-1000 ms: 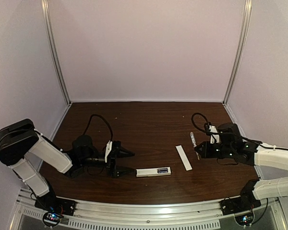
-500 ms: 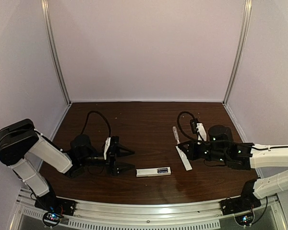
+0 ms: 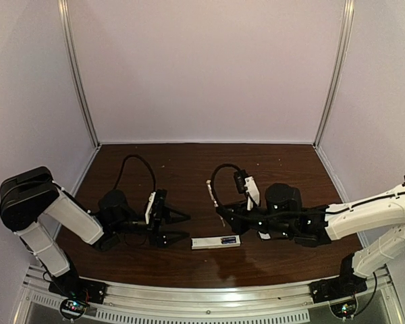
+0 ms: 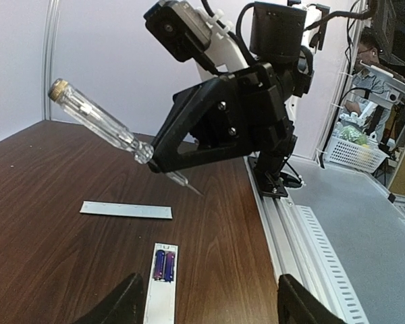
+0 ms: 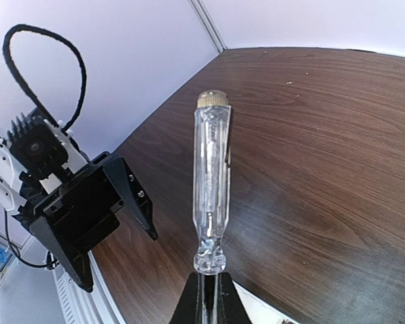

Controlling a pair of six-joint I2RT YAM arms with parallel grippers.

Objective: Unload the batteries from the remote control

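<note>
The white remote control [image 3: 216, 241] lies flat near the table's front, its bay open with two blue-purple batteries [image 3: 228, 239] side by side; they also show in the left wrist view [image 4: 163, 264] inside the remote [image 4: 159, 297]. My left gripper [image 3: 179, 227] is open and empty, just left of the remote's end, its fingertips [image 4: 118, 307] either side of that end. My right gripper [image 3: 223, 216] is shut on a clear-handled screwdriver [image 5: 210, 179], held above the remote, its metal tip [image 4: 189, 187] pointing down toward the bay.
The thin white cover strip [image 4: 125, 210] lies flat beyond the remote, partly hidden under the right arm in the top view. A metal rail [image 3: 209, 300] runs along the table's front edge. Light walls enclose the table on three sides.
My right arm has swung left with the screwdriver, from beside the cover strip to above the remote. My left gripper has stayed beside the remote's end.
</note>
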